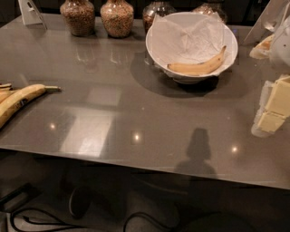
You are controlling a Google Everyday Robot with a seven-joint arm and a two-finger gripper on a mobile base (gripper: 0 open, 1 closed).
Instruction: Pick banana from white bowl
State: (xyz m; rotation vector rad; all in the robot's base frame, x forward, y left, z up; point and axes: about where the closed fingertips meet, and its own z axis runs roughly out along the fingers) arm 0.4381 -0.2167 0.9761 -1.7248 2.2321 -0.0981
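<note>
A small curved pale-yellow banana [199,67] lies in the front part of the white bowl [153,49], its dark tip pointing up to the right. The bowl is lined with crinkled white paper and stands at the back right of the grey table. My gripper [272,110], white with pale yellow pads, comes in from the right edge of the view. It is to the right of the bowl and nearer the front, above the table and apart from the bowl and the banana. Nothing shows in it.
Bigger yellow bananas [17,100] with dark marks lie at the table's left edge. Several glass jars of brown grains [117,18] stand along the back, left of and behind the bowl. A white card stand [30,12] is at the back left. The table's front edge [136,161] runs across below.
</note>
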